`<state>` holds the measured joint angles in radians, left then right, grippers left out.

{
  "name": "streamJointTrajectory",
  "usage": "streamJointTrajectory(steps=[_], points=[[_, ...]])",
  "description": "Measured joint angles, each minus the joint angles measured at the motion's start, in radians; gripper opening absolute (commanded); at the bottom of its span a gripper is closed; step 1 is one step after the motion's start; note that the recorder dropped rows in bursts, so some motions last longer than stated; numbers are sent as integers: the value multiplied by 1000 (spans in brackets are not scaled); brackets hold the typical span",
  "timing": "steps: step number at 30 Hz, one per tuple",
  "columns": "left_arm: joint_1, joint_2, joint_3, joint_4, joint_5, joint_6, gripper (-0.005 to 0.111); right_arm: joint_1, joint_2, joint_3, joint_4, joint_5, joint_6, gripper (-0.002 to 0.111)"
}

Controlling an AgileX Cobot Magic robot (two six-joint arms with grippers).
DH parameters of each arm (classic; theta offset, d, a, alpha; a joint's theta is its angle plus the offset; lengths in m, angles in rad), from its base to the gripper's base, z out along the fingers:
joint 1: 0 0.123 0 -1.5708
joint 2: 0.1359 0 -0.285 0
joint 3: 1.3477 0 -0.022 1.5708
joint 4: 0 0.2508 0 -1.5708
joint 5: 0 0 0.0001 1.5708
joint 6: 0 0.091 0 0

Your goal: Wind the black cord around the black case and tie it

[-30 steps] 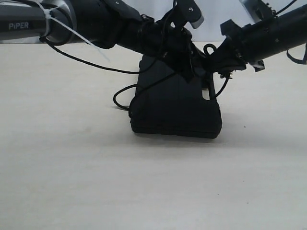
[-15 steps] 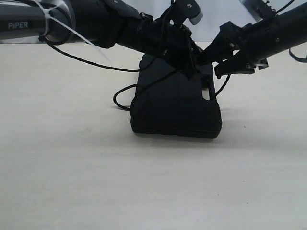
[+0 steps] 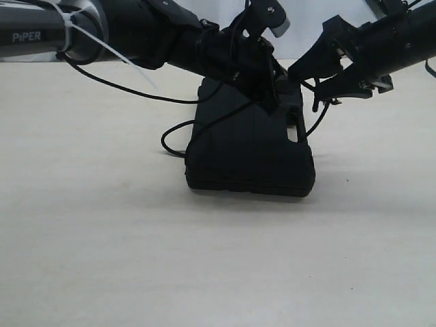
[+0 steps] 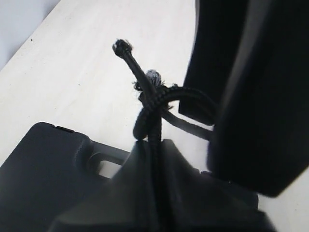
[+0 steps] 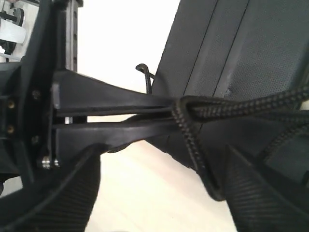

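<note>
Evidently the work has reached the tying stage. At the far left the left arm, with a white zip tie [image 3: 112,48] sticking out from it, reaches in over the pale table [image 3: 102,238]. Below it, a slack bight of the black cord [image 3: 171,129] lies on the table just beside the case's left edge. Further in, the left gripper [image 3: 268,95] is pressed together on the cord, pinching it just above the top of the black case [image 3: 245,157], which lies flat mid-table with its handle slot toward the right. The left wrist view shows the strand rising out of those closed jaws to a small knot and a frayed tip (a loop curls round just beside it). Whether the cord passes fully under the case cannot be told, since the underside is hidden. To the right, the right gripper [image 3: 304,78] hangs with its jaws spread wide, near the case's handle end and close to the other gripper, holding nothing. Its wrist view shows a doubled strand running from the pinch down between its parted fingers [image 5: 260,193]. The next move probably calls for the right gripper to back away to the right, still open and empty, while the left holds the cord; a poor grab would likely let the loop slip loose.
</note>
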<state>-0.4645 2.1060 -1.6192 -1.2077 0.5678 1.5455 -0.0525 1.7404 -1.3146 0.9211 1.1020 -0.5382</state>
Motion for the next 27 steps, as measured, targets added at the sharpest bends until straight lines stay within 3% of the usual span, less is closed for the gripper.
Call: streamJointTrajectory(steps=[8, 19, 22, 27], points=[[0, 0, 0, 0, 0, 0, 0, 0, -56, 0, -18, -21, 3, 96], [0, 0, 0, 0, 0, 0, 0, -44, -151, 0, -57, -64, 35, 95], [0, 0, 0, 0, 0, 0, 0, -92, -149, 0, -82, -66, 121, 86], [0, 0, 0, 0, 0, 0, 0, -143, -88, 0, -96, -85, 230, 51]])
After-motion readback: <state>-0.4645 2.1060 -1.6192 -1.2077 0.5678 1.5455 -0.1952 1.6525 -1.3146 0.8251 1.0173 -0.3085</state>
